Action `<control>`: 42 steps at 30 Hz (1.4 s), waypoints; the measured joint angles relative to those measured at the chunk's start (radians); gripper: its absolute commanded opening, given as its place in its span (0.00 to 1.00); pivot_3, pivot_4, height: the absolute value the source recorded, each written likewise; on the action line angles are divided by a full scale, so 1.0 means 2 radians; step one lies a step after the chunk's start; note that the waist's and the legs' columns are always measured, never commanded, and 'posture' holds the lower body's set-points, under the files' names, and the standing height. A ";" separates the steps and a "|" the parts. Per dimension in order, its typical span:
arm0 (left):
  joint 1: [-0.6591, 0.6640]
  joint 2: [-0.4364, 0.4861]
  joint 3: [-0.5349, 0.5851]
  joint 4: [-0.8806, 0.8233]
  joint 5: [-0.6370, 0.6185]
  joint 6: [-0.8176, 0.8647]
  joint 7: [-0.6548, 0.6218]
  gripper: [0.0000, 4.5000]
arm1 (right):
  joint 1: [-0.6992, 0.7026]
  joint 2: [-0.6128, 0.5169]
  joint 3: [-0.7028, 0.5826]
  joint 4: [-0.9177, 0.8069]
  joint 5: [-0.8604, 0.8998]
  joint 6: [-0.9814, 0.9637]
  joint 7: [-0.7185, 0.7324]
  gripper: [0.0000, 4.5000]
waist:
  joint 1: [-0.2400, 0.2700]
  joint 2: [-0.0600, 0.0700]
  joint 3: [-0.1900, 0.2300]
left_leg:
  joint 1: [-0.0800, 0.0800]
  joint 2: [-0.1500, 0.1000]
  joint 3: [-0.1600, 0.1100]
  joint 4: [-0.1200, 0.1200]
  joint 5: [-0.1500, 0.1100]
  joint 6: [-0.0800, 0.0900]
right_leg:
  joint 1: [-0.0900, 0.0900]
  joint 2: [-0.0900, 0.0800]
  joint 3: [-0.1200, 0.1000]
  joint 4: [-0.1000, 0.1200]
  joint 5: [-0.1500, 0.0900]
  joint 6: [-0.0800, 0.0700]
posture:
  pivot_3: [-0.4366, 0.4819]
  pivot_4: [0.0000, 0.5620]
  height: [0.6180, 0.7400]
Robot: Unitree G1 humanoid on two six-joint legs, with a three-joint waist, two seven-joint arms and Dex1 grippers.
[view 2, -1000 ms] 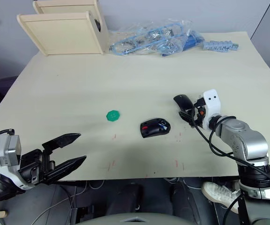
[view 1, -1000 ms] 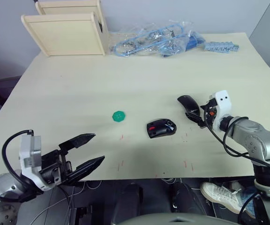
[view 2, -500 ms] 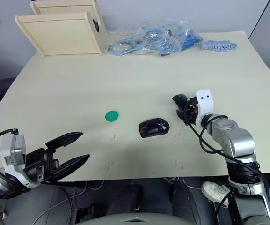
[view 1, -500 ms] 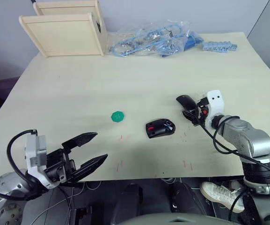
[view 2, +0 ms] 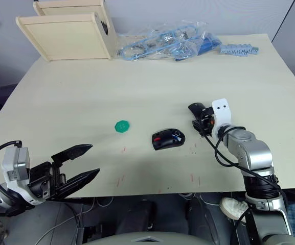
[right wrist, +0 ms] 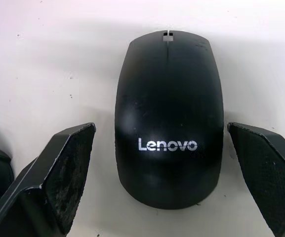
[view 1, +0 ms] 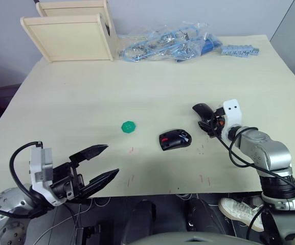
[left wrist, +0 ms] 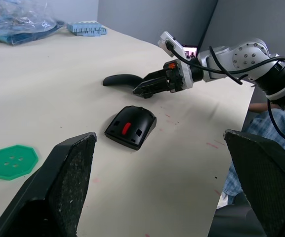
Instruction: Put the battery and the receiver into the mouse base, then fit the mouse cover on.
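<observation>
— Two black pieces lie on the pale tabletop (view 1: pixel 152 81): how do they sit?

— The mouse base (view 1: pixel 175 139), red insert showing, rests toward the near edge, a little right of centre. The mouse cover (view 1: pixel 203 112) lies apart from it, nearer the right edge, its glossy back up and the pale lettering readable in the right wrist view.

— And the tools?

— The right tool (view 1: pixel 208 122) has its fingers spread wide, one on each side of the mouse cover, not pressing on it as far as the right wrist view shows. The left tool (view 1: pixel 102 163) hangs at the near left corner, just off the near edge, fingers parted and holding nothing.

— What else is on the surface?

— A flat green disc (view 1: pixel 129 126) left of the mouse base, well apart from it. At the far left corner, a light wooden rack (view 1: pixel 70 28). Along the far edge, a clear bag of blue cables (view 1: pixel 167 42), and beside it toward the far right corner a small blue ridged strip (view 1: pixel 241 50). Faint red marks dot the surface near the front edge.

— The battery, the receiver?

— Too small to make out, possibly already inside the base; I can't tell.

— The room?

— Grey walls behind the far edge, dark floor to the left, and a white shoe (view 1: pixel 236 209) under the near right corner.
</observation>
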 measured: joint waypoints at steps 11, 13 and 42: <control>0.001 0.000 -0.004 0.012 0.006 -0.006 -0.004 0.98 | 0.000 0.002 0.000 0.002 -0.009 -0.001 0.000 1.00 | 0.000 0.000 0.000 | 0.000 0.000 0.000 0.000 0.000 0.000 | 0.000 0.000 0.000 0.000 0.000 0.000 | 0.48 0.27 1.00; 0.001 0.000 -0.004 0.016 0.006 -0.008 -0.006 0.98 | 0.000 0.002 0.000 0.001 -0.011 -0.001 0.000 1.00 | 0.000 0.000 0.000 | 0.000 0.000 0.000 0.000 0.000 0.000 | 0.000 0.000 0.000 0.000 0.000 0.000 | 0.48 0.27 1.00; 0.002 0.000 -0.018 0.018 0.015 -0.013 -0.011 1.00 | 0.000 0.001 0.000 0.001 -0.022 -0.001 0.006 0.70 | 0.000 0.000 0.000 | 0.000 0.000 0.000 0.000 0.000 0.000 | 0.000 0.000 0.000 0.000 0.000 0.000 | 0.48 0.27 1.00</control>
